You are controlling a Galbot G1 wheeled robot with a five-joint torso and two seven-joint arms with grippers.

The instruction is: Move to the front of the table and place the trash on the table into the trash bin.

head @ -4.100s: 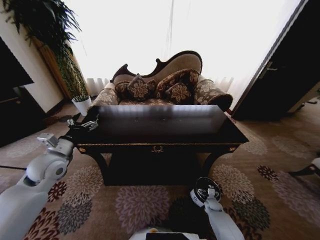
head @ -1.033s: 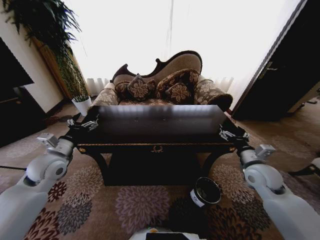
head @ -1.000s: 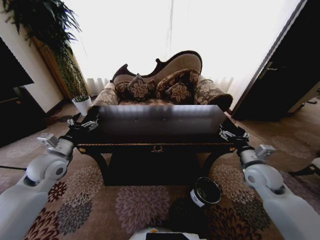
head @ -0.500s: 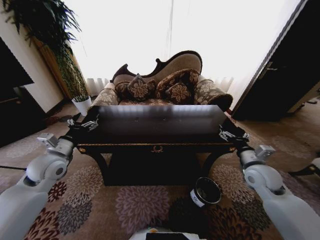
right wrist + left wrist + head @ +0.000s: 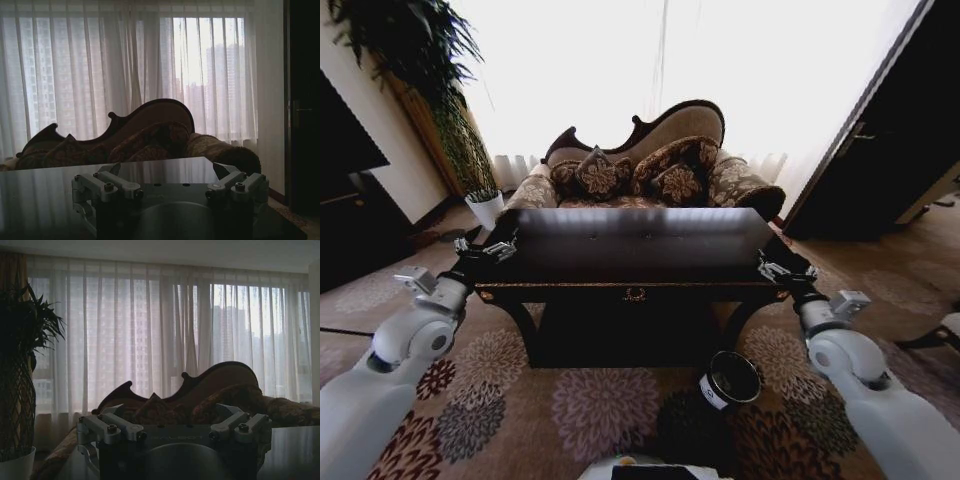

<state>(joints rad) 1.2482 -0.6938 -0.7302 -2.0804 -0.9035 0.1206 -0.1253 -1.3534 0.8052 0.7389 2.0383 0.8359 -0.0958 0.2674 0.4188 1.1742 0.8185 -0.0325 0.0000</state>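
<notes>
My right gripper [image 5: 783, 268], open and empty at the table's [image 5: 640, 250] four o'clock corner, is nearer the bin [image 5: 728, 381] than the left.

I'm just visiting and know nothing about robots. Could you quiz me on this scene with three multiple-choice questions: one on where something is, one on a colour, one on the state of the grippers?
1. Where is the bin?
A. On the table
B. On the carpet in front of the table, toward the robot's right
C. On the sofa

2. What colour is the table top?
A. White
B. Glossy dark brown-black
C. Green

3. How are the left gripper and the right gripper?
A. Both open, one at each front corner of the table
B. Both clamped on the bin
C. Both resting on the sofa

Answers:
1 B, the bin sits on the floor below the table's front edge.
2 B, the dark top reflects the bright window.
3 A, the wrist views show each gripper's fingers spread with nothing between them.
</notes>
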